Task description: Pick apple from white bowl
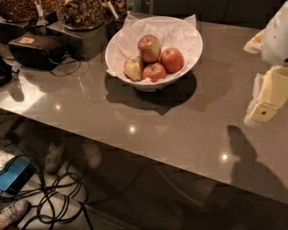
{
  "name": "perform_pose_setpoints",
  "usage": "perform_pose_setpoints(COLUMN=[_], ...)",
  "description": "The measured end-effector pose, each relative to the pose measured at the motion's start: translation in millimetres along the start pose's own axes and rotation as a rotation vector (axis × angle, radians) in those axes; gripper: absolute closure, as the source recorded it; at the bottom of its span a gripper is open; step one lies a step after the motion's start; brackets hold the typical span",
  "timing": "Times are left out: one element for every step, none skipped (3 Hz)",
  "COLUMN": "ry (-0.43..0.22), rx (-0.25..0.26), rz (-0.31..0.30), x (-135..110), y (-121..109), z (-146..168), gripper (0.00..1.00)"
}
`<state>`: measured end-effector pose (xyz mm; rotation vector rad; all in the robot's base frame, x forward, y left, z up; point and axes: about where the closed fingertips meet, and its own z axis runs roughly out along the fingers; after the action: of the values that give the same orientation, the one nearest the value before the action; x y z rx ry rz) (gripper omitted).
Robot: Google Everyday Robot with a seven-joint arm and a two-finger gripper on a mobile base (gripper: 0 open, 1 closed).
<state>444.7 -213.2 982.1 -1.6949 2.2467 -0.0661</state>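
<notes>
The white bowl (pixel 189 38), wide and lined with crumpled white paper, stands on the grey table toward the back. It holds several apples. The apple (pixel 149 47), red with a yellow-green patch, sits on top at the back. A pale yellow-green apple (pixel 133 67) lies at the left, an evenly red one (pixel 172 59) at the right and another red one (pixel 154 72) in front. My gripper (pixel 264 96), pale yellow, hangs at the right edge of the view, well right of the bowl and above the table. It holds nothing that I can see.
Dark trays of nuts (pixel 81 12) and a black box (pixel 36 49) with cables stand at the back left. The grey table (pixel 148 130) has its front edge running diagonally. Cables, a blue object (pixel 13 174) and shoes lie on the floor below.
</notes>
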Motion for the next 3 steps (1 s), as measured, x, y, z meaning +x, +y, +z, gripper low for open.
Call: perform_pose_setpoints(ry=[0.02, 0.0, -0.035], rx=[-0.031, -0.01, 0.007], rz=[0.055, 0.046, 0.041], x=[-41, -50, -57], y=[-45, -51, -54], z=[4, 2, 3], gripper=[0.0, 0.0, 0.0])
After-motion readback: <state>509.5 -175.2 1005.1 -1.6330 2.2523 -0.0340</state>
